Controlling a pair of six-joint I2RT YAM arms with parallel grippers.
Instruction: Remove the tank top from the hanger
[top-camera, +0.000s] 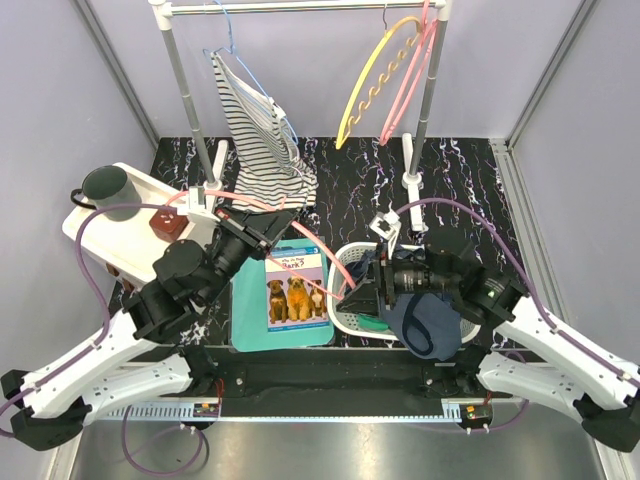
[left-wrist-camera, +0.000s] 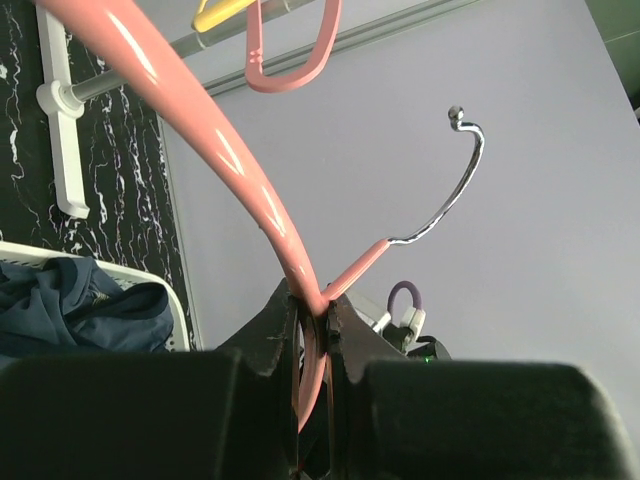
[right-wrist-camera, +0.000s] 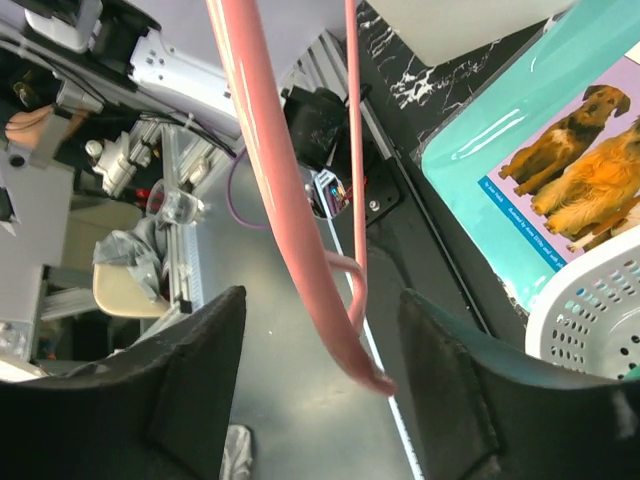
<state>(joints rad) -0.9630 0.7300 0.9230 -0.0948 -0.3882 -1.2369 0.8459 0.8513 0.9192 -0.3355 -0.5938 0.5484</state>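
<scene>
Left wrist view: left gripper (left-wrist-camera: 310, 320) is pinching the pink hanger (left-wrist-camera: 235, 165), right gripper (right-wrist-camera: 322, 300) is standing spread around it; its free end is bare.

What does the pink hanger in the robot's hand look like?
The pink hanger is glossy, smooth plastic by the look of it, bent in a thin curved loop, with a silvery metal hook on its neck. The left gripper is shut on it beside the neck. Its far end sits between the open fingers of the right gripper, not pinched. No cloth shows on it in the wrist views.
</scene>
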